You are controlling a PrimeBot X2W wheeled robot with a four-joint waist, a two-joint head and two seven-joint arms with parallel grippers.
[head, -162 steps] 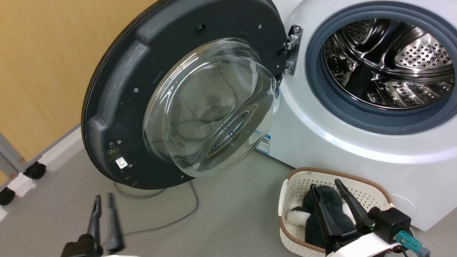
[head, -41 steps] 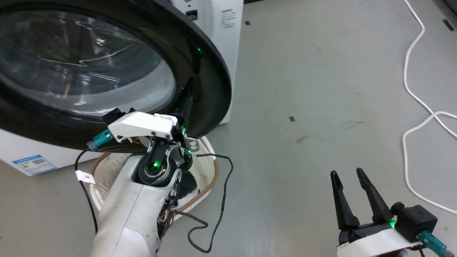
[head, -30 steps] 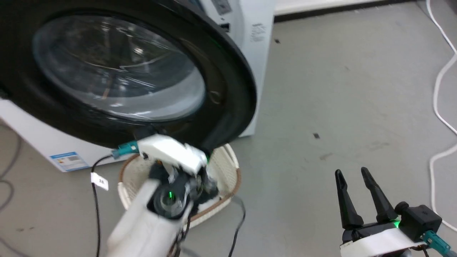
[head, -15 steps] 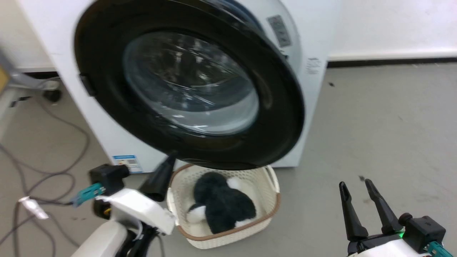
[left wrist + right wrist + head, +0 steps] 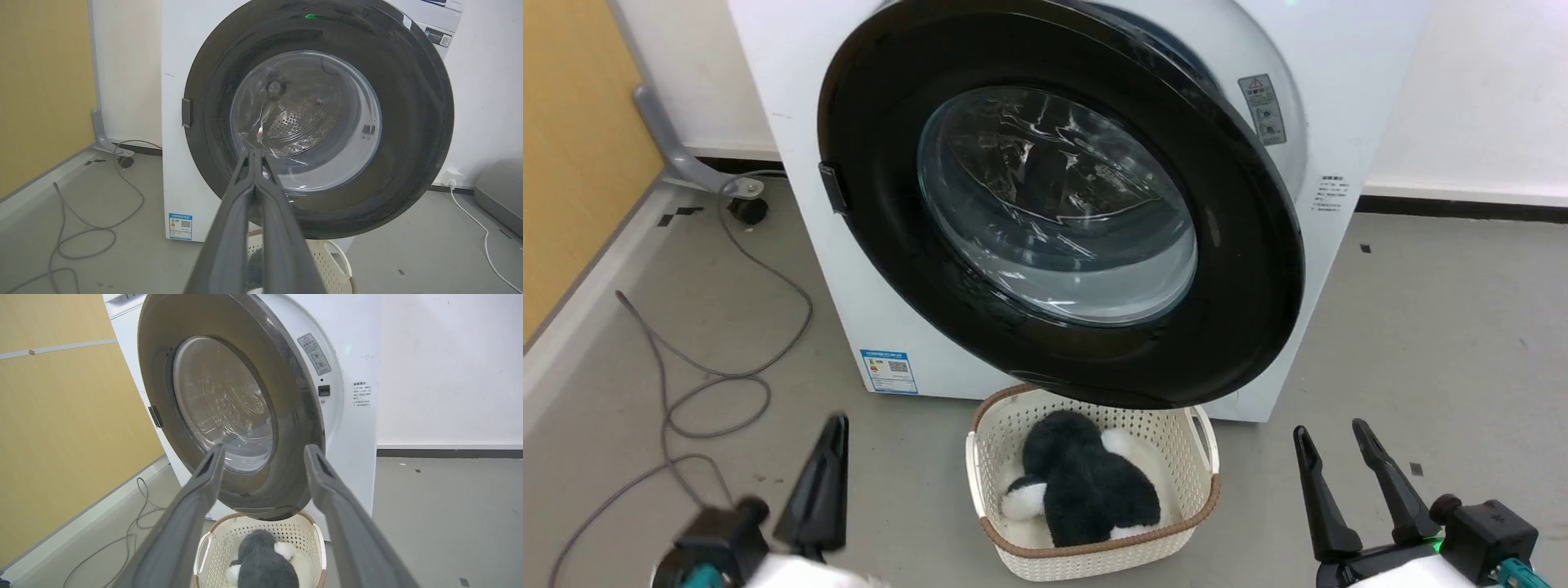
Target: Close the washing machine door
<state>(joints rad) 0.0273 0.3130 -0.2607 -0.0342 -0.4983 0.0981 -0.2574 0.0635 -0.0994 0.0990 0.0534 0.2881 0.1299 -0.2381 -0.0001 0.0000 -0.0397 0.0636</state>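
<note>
1. The washing machine door (image 5: 1258, 269) hangs ajar across the front of the washing machine (image 5: 809, 106) (its right edge stands off the white panel).
2. The left end effector (image 5: 254, 153), fingers pressed together, points at the glass, well apart from it.
3. The right end effector (image 5: 1330, 429) is spread and empty, near a cream basket (image 5: 1094, 562) holding a plush toy (image 5: 1086, 490).

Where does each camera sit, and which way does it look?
Head view: on the robot's head, looking forward and down at the washing machine door and basket; left end effector lower left, right end effector lower right.
Left wrist view: on the left wrist, facing the door straight on along its shut fingers.
Right wrist view: on the right wrist, facing the door at an angle between its open fingers.
Shared: head and right wrist views show the basket's plush toy.
</note>
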